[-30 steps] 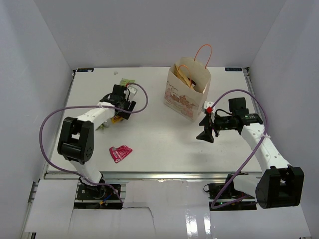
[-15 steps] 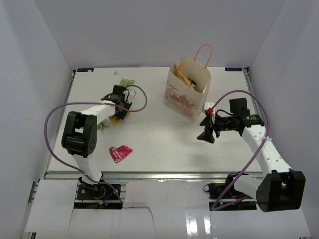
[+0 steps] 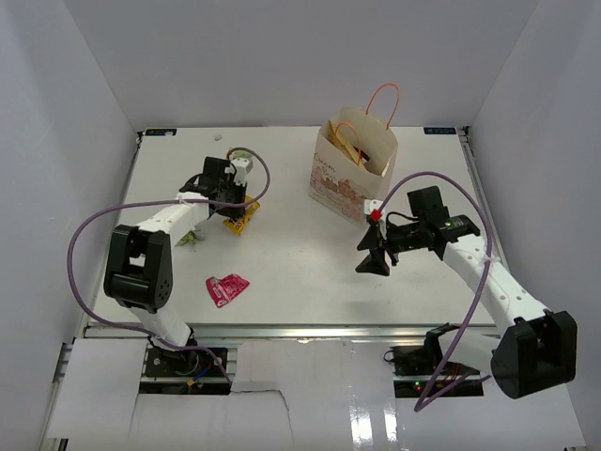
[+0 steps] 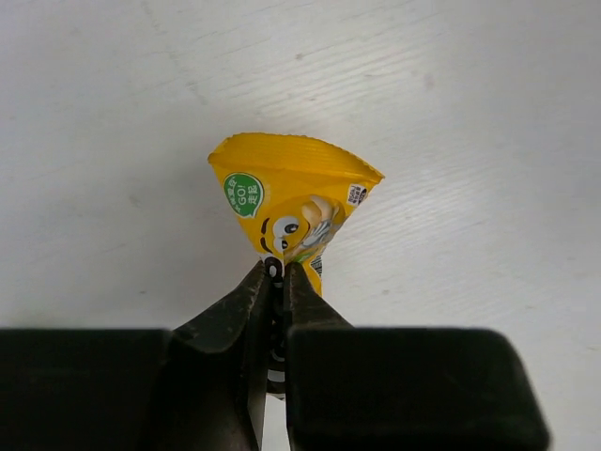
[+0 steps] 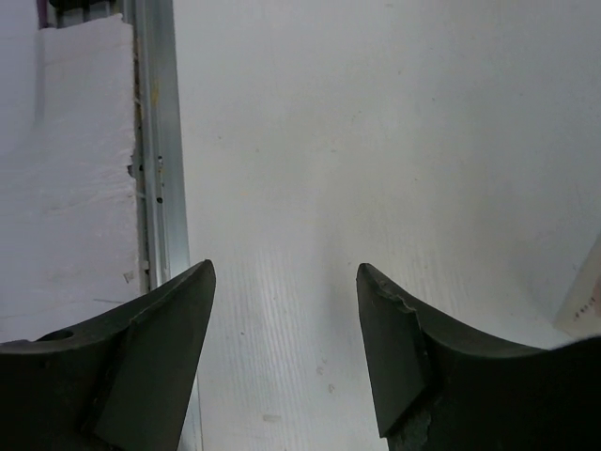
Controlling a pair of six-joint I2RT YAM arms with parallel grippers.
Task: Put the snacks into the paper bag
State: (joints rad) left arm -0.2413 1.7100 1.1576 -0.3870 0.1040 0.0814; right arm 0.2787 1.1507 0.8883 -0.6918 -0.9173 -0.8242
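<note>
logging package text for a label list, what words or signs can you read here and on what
"GO!": on the green round badge of the yellow packet pinched in the left pincer; the tiny characters beside it are too small to read.
Paper bag: brownish print on its side, too blurred to read.
Pink packet: too small to read.

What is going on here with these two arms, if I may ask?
The left claw is shut on the middle of a yellow candy packet, left of the paper bag it should go into. The right claw is open and empty over bare table beside the bag. A pink packet lies near the front edge, not yet picked up.
</note>
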